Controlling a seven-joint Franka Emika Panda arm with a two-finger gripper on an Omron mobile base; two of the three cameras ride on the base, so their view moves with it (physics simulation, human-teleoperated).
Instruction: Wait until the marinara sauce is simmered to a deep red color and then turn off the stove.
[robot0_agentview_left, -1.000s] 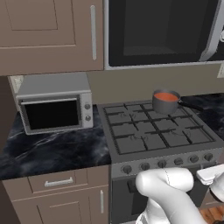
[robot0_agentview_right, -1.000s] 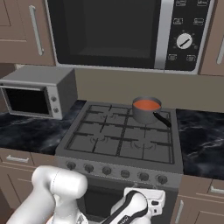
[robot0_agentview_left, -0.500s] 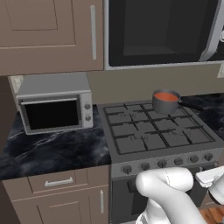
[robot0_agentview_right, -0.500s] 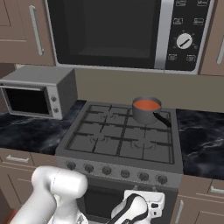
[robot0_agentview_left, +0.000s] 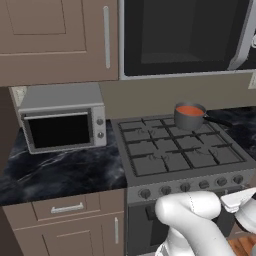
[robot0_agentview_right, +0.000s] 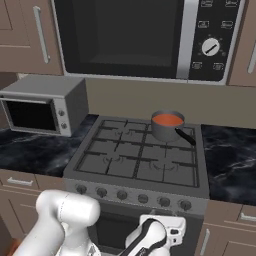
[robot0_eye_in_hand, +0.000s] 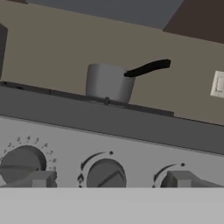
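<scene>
We see the orange-red marinara sauce (robot0_agentview_right: 168, 119) in a grey metal saucepan (robot0_agentview_left: 189, 119) on the back right burner of the wide dark grey gas stove (robot0_agentview_right: 140, 162), its black handle (robot0_agentview_right: 184, 136) pointing front-right. Our two-finger gripper (robot0_eye_in_hand: 109, 180) stands spread apart, empty, before the round front knobs (robot0_eye_in_hand: 106, 175).

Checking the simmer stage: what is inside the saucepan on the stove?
The saucepan holds smooth orange-red marinara sauce, filling it near the rim. Its depth and the pan bottom are covered by the sauce.

saucepan (robot0_agentview_right: 166, 127): matt grey metal | marinara sauce (robot0_agentview_right: 168, 119): smooth orange-red | stove (robot0_agentview_right: 140, 162): dark matt metal | table (robot0_agentview_left: 60, 172): glossy black marble
</scene>
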